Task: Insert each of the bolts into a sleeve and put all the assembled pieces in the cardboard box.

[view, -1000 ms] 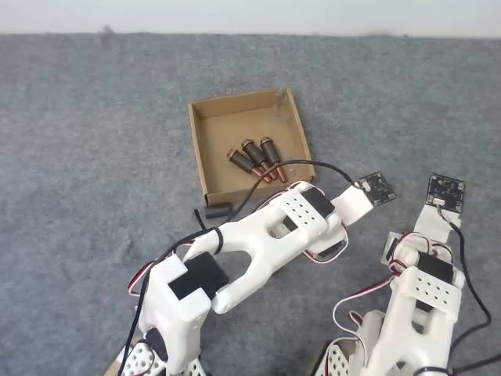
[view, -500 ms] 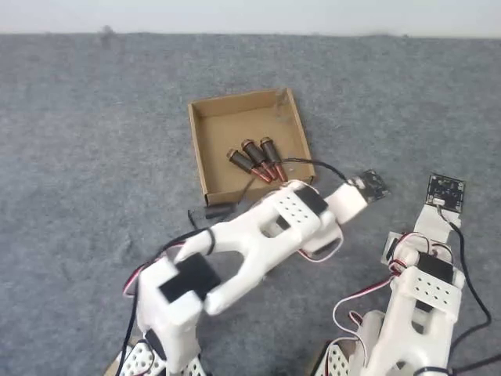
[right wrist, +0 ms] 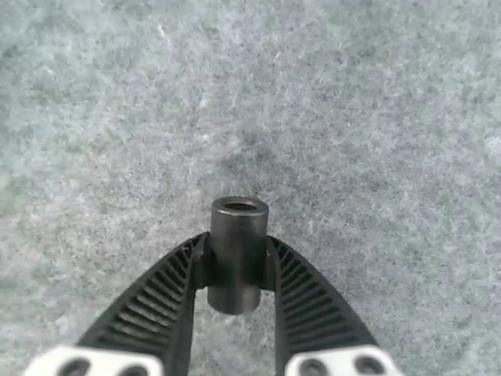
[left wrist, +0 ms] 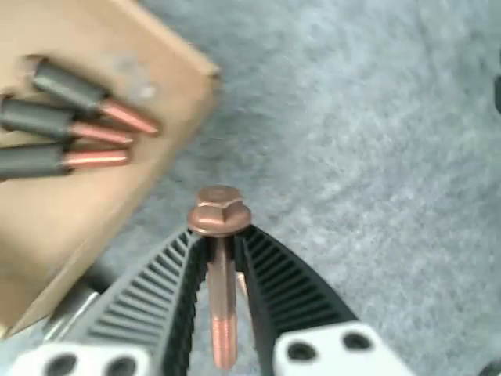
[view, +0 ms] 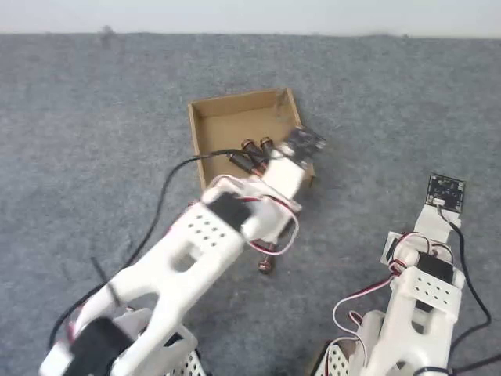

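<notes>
My left gripper [left wrist: 221,235] is shut on a copper bolt [left wrist: 220,270], hex head past the fingertips, just off the corner of the cardboard box [left wrist: 176,125]. In the high view the left arm [view: 235,223] stretches up to the box's [view: 197,149] near right corner. Three sleeved bolts [view: 252,155] lie side by side inside the box [left wrist: 66,129]. My right gripper [right wrist: 237,254] is shut on a black sleeve [right wrist: 238,251], held upright with its bore facing up over bare carpet. The right arm [view: 423,290] stands at the lower right.
Grey carpet [view: 94,157] covers the table all round the box. A small copper-coloured piece [view: 266,266] shows just below the left arm; I cannot tell what it is. Something dark [left wrist: 100,276] lies against the box's outer wall near my left fingers.
The left arm has swung from pointing right to pointing up at the box's near right corner. It now hides the black sleeve that lay in front of the box. The right arm is still.
</notes>
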